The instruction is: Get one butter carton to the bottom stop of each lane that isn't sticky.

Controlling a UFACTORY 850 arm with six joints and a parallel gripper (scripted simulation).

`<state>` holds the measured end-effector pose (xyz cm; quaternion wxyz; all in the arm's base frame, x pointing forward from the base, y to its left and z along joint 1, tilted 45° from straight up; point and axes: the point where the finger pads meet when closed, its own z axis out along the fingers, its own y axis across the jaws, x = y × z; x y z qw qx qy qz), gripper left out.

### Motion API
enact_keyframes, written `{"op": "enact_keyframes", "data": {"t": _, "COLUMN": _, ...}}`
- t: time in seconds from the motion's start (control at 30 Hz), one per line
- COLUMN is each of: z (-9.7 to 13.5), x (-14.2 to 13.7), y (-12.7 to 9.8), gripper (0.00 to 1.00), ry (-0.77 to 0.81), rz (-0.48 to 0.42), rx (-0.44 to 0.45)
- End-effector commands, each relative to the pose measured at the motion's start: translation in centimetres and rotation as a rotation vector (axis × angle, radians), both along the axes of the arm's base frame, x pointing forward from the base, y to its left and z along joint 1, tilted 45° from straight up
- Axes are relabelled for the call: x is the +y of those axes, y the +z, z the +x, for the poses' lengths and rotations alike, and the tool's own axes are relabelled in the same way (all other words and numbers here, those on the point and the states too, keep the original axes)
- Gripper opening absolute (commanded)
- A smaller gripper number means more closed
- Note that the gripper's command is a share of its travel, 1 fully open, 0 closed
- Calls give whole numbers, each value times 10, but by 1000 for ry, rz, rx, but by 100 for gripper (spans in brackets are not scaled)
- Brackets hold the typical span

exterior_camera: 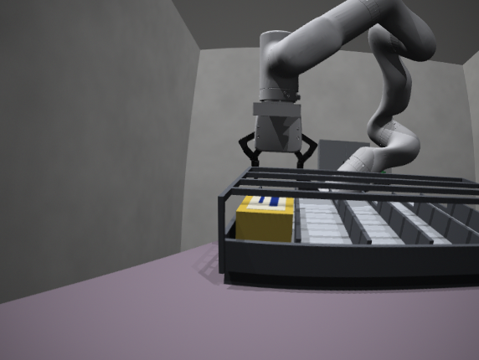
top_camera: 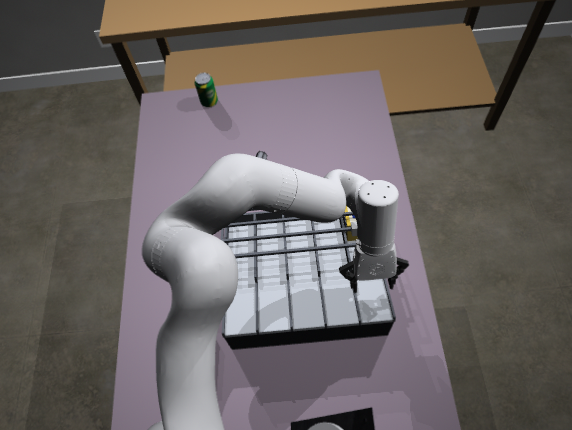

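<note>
The dark shelf (top_camera: 305, 280) with five lanes stands on the purple table; it also shows in the exterior view (exterior_camera: 347, 226). One yellow butter carton (exterior_camera: 265, 218) lies at the end of the outer lane, against the end wall under the three cross bars. In the top view only a sliver of it (top_camera: 351, 225) shows behind my wrist. My gripper (top_camera: 372, 282) is open and empty, pointing down above the same lane, nearer the robot's end than the carton. In the exterior view it (exterior_camera: 277, 162) hangs just above the cross bars. The other four lanes look empty where visible. I see no other carton; my arm hides part of the shelf.
A green can (top_camera: 206, 90) stands at the far left corner of the table. A wooden table with a lower shelf (top_camera: 320, 50) stands beyond the far edge. A dark box (top_camera: 335, 420) sits at the near edge by the robot base.
</note>
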<state>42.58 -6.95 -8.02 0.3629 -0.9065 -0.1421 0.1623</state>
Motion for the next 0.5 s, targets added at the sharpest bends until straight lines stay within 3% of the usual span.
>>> {"op": "enact_keyframes", "data": {"t": 0.0, "z": -4, "x": 7, "y": -9, "gripper": 100, "ry": -1, "rz": 0, "rx": -2}}
{"op": "enact_keyframes", "data": {"t": 0.4, "z": -4, "x": 7, "y": -9, "gripper": 100, "ry": -1, "rz": 0, "rx": -2}}
{"op": "enact_keyframes", "data": {"t": 0.43, "z": -3, "x": 7, "y": -8, "gripper": 0, "ry": -1, "rz": -1, "rx": -2}}
{"op": "enact_keyframes", "data": {"t": 0.47, "z": -3, "x": 7, "y": -8, "gripper": 0, "ry": -1, "rz": -1, "rx": -2}}
